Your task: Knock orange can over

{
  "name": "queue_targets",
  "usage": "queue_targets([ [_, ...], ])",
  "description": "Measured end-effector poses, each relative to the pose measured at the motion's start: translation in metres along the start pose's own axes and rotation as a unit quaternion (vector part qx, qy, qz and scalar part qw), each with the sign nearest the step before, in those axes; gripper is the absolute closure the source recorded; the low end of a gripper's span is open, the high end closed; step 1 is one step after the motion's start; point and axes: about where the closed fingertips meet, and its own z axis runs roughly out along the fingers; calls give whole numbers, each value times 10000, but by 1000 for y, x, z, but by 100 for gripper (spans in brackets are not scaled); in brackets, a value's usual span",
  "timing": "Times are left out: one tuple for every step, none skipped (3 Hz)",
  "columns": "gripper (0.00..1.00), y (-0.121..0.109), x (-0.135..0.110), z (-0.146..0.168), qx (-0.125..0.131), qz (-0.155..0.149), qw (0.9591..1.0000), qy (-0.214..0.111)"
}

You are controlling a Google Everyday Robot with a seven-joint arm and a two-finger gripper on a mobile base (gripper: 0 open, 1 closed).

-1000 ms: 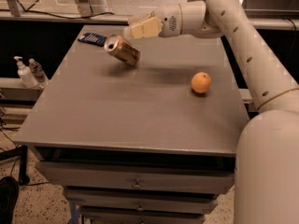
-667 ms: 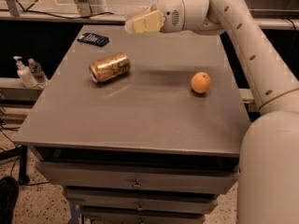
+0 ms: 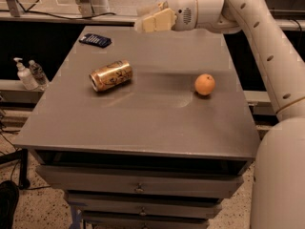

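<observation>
On the grey bench lie three loose things: one orange can, one round orange fruit and one flat dark device. The can is on its side in the left half of the top, its silver end facing the left edge and its body angled slightly up toward the right. The fruit sits well apart from it in the right half. The dark device lies at the far left corner. Off the bench to the left, on a lower ledge, stand two small bottles just beside each other: a pump bottle and a clear capped one.

The single gripper hangs in the air over the far edge of the bench, well apart from the can and holding nothing. Whether it is spread or pressed together cannot be told.

A second ago the can was tipping over, tilted just below the gripper. A moment later it lay flat, and it now rests in about the same spot. The gripper has drawn up and back from the can since then. The fruit and the dark device have not moved.

The can carries pale cursive lettering along its gold side, but no word of it can be read. Below the top, three drawer fronts show.
</observation>
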Motion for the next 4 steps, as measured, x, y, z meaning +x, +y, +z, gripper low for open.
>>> queue_targets([
  [0, -16, 3, -33, 824, -351, 9957, 224],
  [0, -29, 0, -77, 1687, -819, 9816, 370],
  [0, -40, -3, -116, 2338, -1183, 9643, 386],
  [0, -40, -3, -115, 2337, -1183, 9643, 386],
])
